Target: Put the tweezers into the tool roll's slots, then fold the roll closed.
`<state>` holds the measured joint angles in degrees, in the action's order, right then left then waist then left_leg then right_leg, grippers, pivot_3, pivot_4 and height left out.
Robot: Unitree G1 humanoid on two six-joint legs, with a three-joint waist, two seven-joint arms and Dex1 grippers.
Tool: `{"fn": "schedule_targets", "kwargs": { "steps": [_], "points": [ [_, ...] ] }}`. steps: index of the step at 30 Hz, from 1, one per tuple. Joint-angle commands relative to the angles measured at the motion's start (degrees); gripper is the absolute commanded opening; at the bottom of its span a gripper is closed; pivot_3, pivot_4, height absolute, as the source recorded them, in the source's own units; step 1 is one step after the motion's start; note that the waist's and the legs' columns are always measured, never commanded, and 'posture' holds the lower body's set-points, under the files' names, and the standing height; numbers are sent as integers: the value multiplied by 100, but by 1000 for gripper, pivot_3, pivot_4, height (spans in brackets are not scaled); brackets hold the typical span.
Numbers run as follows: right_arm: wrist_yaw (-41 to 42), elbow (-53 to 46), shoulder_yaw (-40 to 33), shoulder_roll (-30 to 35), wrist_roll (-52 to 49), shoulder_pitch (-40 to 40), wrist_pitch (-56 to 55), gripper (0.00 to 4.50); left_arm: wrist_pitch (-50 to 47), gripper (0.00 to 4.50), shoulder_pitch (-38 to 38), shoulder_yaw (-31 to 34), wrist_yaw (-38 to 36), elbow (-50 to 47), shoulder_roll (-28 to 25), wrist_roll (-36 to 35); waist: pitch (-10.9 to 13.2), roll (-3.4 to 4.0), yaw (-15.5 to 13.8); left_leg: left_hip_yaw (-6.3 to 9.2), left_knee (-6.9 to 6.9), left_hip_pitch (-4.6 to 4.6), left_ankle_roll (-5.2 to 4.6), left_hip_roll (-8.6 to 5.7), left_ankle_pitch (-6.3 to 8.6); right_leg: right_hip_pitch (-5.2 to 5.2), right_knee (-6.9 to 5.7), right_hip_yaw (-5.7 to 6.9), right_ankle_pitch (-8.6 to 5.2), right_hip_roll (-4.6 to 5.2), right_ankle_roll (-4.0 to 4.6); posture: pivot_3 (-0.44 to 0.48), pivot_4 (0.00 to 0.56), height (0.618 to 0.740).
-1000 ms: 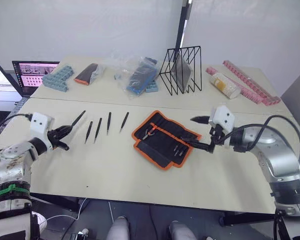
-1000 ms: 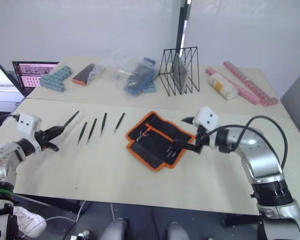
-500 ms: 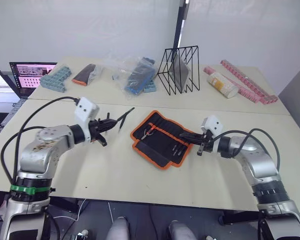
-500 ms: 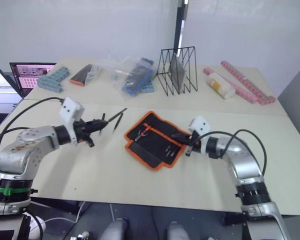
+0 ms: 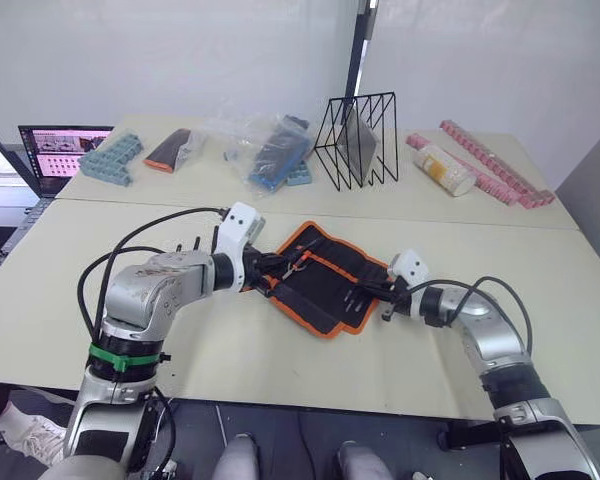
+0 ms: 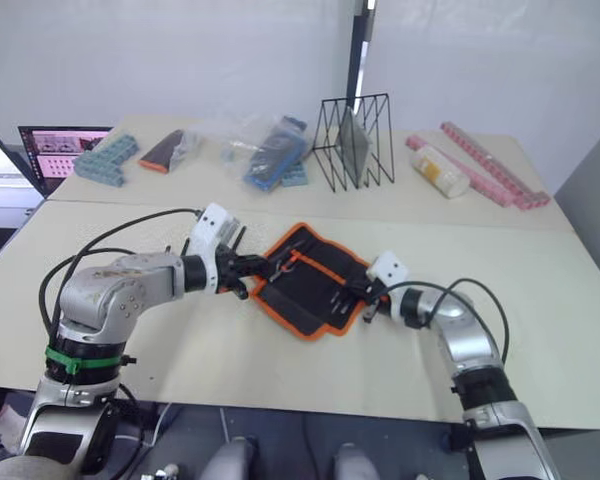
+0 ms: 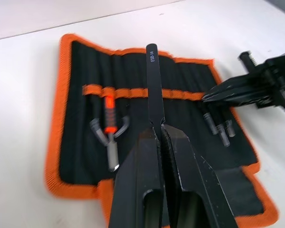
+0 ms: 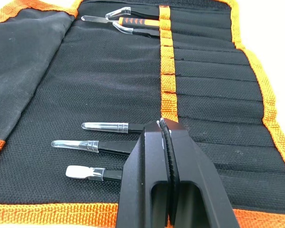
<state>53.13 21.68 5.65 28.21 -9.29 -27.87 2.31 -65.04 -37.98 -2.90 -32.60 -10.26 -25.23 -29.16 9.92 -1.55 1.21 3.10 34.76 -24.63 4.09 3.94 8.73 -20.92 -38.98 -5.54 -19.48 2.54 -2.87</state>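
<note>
The left pincer is clamped on one of the tweezers, poised just over the open tool roll on the worktop. The right pincer, closed and empty, presses the roll's strap ahead of it. A crooked approach could miss the slot and snag fabric.

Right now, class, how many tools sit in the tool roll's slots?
4. Three clear-capped tools sit side by side in the tool roll beside the right claw; an orange-handled tool sits near the opposite end. The left claw holds tweezers, not slotted. Others may be hidden.
</note>
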Motion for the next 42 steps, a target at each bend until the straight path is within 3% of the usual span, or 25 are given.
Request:
{"fn": "schedule_targets", "kwargs": {
  "steps": [1,10,18,22,36,42],
  "points": [
    [-102,305,-41,-53,93,183,-68,22,-161,0,-111,-155,181,-5,42,105,0,0,0,2,0,2,0,0,0,4,1,1,0,0,0,0,150,735],
    [-182,490,-245,-201,-63,175,38,22,-471,0,-9,-297,661,69,295,285,0,0,4,6,4,43,1,-1,1,66,26,1,-1,-1,-2,0,150,735],
    [37,-161,-630,-274,-709,95,248,22,-499,0,101,-352,713,-29,263,286,0,0,0,7,3,38,1,-3,1,64,26,0,-1,1,-2,0,150,735],
    [173,-239,-495,-148,-577,-81,313,22,-485,0,75,-385,693,-17,230,298,1,1,-1,7,1,34,1,-4,1,60,28,0,-1,0,-2,0,150,735],
    [266,916,-92,-150,41,-182,-48,22,-431,0,54,-445,690,5,186,384,1,1,0,7,-3,34,0,-4,2,64,45,0,-1,1,-2,0,150,735],
    [288,1139,-34,-112,120,-244,-24,22,-106,0,-153,-612,687,473,252,642,0,0,-1,8,-1,39,0,-4,2,72,45,0,-1,1,-2,0,150,735]
  ]
}}
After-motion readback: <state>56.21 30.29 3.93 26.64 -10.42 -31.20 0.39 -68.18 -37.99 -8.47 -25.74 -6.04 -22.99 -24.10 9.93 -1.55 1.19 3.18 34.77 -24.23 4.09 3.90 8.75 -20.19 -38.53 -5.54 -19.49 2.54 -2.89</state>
